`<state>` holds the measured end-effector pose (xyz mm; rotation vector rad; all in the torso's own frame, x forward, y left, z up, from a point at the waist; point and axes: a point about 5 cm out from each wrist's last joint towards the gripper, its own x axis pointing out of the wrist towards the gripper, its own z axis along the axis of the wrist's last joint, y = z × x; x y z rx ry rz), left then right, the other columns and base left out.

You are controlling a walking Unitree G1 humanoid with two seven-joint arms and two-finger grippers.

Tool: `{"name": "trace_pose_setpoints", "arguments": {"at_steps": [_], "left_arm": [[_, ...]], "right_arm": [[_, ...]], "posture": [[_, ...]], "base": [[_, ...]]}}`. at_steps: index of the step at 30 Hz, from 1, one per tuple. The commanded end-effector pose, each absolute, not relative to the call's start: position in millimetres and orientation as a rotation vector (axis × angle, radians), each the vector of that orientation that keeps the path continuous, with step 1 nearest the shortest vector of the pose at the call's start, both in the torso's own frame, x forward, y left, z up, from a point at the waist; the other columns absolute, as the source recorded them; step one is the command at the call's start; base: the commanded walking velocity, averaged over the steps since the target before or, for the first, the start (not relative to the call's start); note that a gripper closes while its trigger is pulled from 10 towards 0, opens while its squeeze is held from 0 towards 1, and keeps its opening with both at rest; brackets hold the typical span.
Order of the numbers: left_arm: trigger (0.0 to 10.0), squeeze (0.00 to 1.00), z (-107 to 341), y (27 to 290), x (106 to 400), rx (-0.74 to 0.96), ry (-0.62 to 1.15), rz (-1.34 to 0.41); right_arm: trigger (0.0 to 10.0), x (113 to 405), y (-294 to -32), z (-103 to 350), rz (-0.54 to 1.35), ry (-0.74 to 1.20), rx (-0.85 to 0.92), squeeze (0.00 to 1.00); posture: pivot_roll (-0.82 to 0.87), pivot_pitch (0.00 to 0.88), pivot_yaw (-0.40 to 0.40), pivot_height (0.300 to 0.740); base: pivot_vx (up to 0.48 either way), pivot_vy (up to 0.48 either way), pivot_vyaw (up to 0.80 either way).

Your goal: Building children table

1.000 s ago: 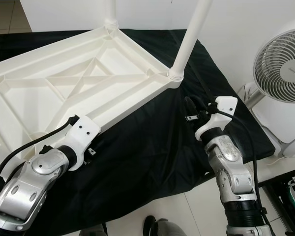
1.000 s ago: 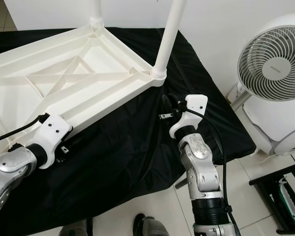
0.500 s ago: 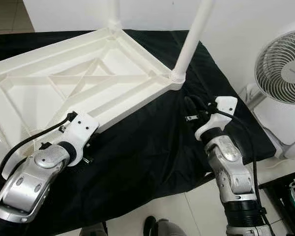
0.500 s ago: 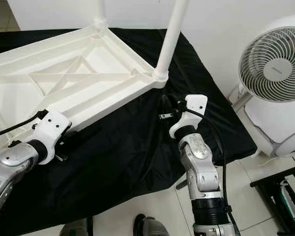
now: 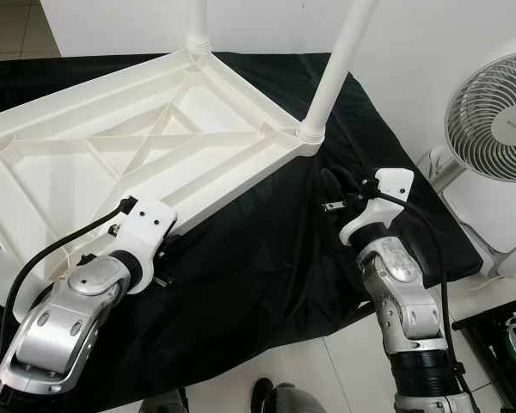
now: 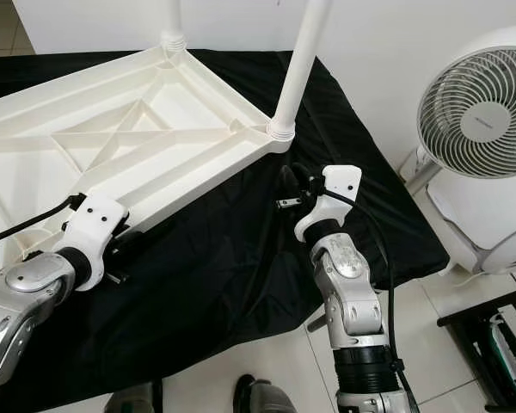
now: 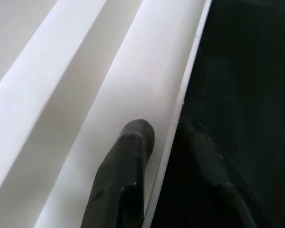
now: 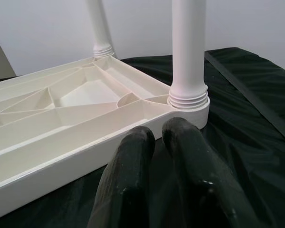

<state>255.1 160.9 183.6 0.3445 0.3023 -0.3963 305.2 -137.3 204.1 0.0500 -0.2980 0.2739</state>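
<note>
The black cloth-covered surface [image 5: 267, 258] carries the large white plastic children table top [image 5: 129, 146], which lies upside down with its ribbed underside up. Two white round plastic legs [image 5: 335, 69] stand screwed into its far corners. A white fan [image 5: 492, 116] stands well apart on the right.

The left gripper [image 7: 166, 142] is at the near long rim of the table top; its jaws stand apart, one finger [image 7: 123, 175] inside the rim and the other outside on the cloth, so they straddle the wall but I cannot tell if they press it.

The right gripper [image 8: 156, 142] hovers near the corner with the nearer leg, jaws together and empty.

The top looks light and stiff but smooth, maybe slippery; I judge the thin rim wall is the best place to take hold.
</note>
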Motion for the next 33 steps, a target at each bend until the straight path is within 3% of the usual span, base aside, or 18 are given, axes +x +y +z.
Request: {"name": "trace_pose_setpoints", "arguments": {"at_steps": [1,7,15,20,33], "left_arm": [[0.0,0.00,176.5,168.9,249.9,0.329,0.329,-0.229],[0.0,0.00,180.2,194.4,236.9,0.283,0.337,-0.039],[0.0,0.00,181.4,205.3,232.9,0.266,0.334,0.054],[0.0,0.00,178.6,224.3,224.4,0.221,0.355,0.224],[0.0,0.00,167.1,242.7,198.8,0.209,0.430,0.372]], "right_arm": [[10.0,305.9,-138.4,202.9,0.275,-0.297,0.039,0.00],[10.0,310.7,-132.3,203.4,0.316,-0.292,0.042,0.00],[10.0,314.9,-128.6,204.8,0.340,-0.291,0.041,0.00],[10.0,318.8,-123.2,206.4,0.373,-0.290,0.042,0.00],[10.0,319.1,-122.8,203.9,0.385,-0.282,0.041,0.00]], "posture": [[0.21,0.197,-0.121,0.740],[0.25,0.205,-0.161,0.740],[0.27,0.210,-0.190,0.740],[0.28,0.216,-0.208,0.740],[0.28,0.229,-0.213,0.740]], "base": [[0.000,0.000,0.00],[0.000,0.000,0.00],[0.000,0.000,0.00],[0.000,0.000,0.00],[0.000,0.000,0.00]]}}
